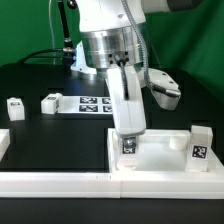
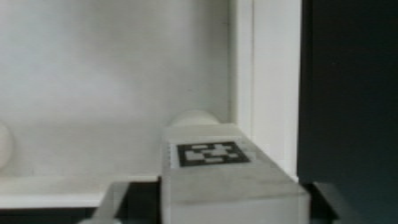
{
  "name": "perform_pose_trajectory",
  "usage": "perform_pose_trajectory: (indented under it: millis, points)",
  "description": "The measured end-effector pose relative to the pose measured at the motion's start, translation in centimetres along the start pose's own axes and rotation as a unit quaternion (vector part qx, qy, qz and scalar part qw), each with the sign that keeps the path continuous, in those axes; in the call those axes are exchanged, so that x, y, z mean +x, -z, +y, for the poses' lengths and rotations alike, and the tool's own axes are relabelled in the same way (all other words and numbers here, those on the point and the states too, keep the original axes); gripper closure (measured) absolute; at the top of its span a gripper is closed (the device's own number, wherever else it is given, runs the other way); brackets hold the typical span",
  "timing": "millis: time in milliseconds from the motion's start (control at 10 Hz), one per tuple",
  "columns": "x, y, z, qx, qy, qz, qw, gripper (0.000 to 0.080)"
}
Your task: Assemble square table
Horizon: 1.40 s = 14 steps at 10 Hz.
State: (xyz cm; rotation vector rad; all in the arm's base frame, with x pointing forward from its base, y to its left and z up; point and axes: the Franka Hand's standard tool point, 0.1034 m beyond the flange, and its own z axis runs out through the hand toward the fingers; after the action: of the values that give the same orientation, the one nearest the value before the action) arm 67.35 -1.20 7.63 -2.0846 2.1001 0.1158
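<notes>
Tabletop [image 1: 165, 162]: a white square tray with a raised rim was laid on the black desk [image 1: 60, 135], at the exterior view's lower right.
Held leg [image 1: 129, 143]: short, white and tagged, it was kept upright just inside the rim.
Pincer [image 1: 127, 122]: clamped on that leg.
Second leg [image 1: 200, 146]: stood upright at the tray's far side.

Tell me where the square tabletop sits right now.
Exterior view's lower right: the tabletop lies behind the front rail, beneath the gripper and the leg it holds.
</notes>
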Motion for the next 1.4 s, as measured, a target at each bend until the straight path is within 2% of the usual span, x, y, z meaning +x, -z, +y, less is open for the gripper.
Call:
perform_pose_trajectory:
  millis: [100,200,400,700,800,900,1000,1100,1200,1300,1400]
  points:
    - [-0.03,-0.01,0.01,-0.001,0.014,0.002,1.0,0.0309]
    - [-0.13,-0.01,0.01,-0.004,0.119,0.006,0.993,0.0184]
    - [0.18,0.04,0.0,-0.004,0.291,0.002,0.957,0.0155]
    - [0.38,0.05,0.03,-0.007,0.393,0.005,0.919,0.0151]
    - [0.29,0.07,0.01,-0.012,0.444,0.009,0.896,0.015]
    - [-0.37,0.18,-0.25,-0.028,0.527,0.023,0.849,0.015]
    - [-0.47,0.19,-0.3,-0.035,0.637,0.022,0.77,0.015]
    - [-0.21,0.16,-0.26,-0.034,0.662,0.019,0.749,0.015]
    - [-0.23,0.15,-0.25,-0.034,0.638,0.021,0.769,0.0173]
    - [-0.21,0.15,-0.25,-0.034,0.637,0.021,0.77,0.0173]
    - [-0.23,0.14,-0.25,-0.033,0.618,0.021,0.785,0.038]
